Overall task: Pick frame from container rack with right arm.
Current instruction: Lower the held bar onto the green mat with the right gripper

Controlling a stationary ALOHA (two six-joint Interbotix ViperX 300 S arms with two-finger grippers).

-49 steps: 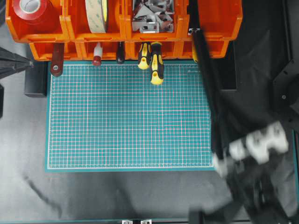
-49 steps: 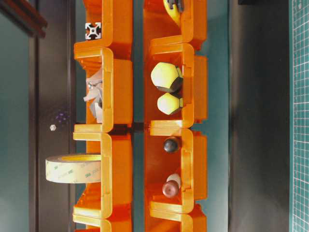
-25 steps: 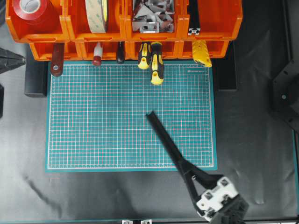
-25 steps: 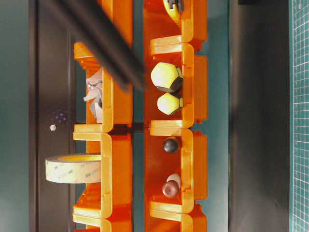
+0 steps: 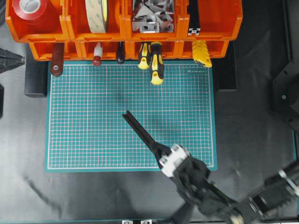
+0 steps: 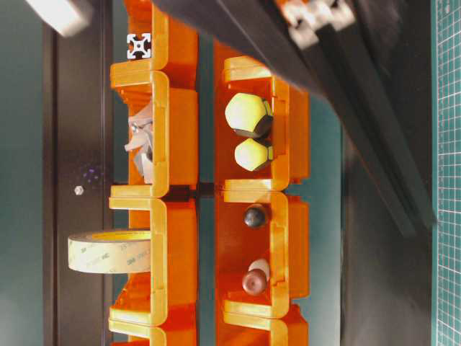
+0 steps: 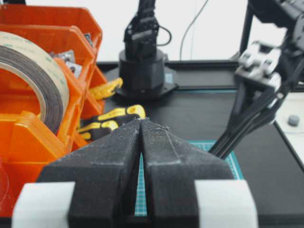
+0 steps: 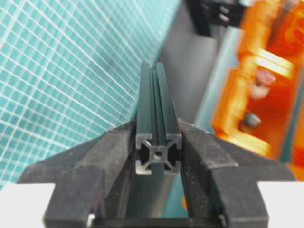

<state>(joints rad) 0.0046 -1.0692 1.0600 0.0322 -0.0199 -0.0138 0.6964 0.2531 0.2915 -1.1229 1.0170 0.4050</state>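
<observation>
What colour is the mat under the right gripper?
Green mat with a white grid, clearest in the overhead view.

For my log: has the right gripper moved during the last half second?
Yes. The right gripper, shut on the frame, moved left over the green mat.

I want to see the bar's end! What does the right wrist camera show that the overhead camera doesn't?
Only the right wrist view: the frame's cut end, cross-shaped with a middle hole, squeezed in the right gripper. Only the overhead view: the red tape roll, the yellow-and-black screwdrivers and the whole green mat. Both: part of the mat, the orange container rack and the held frame.
</observation>
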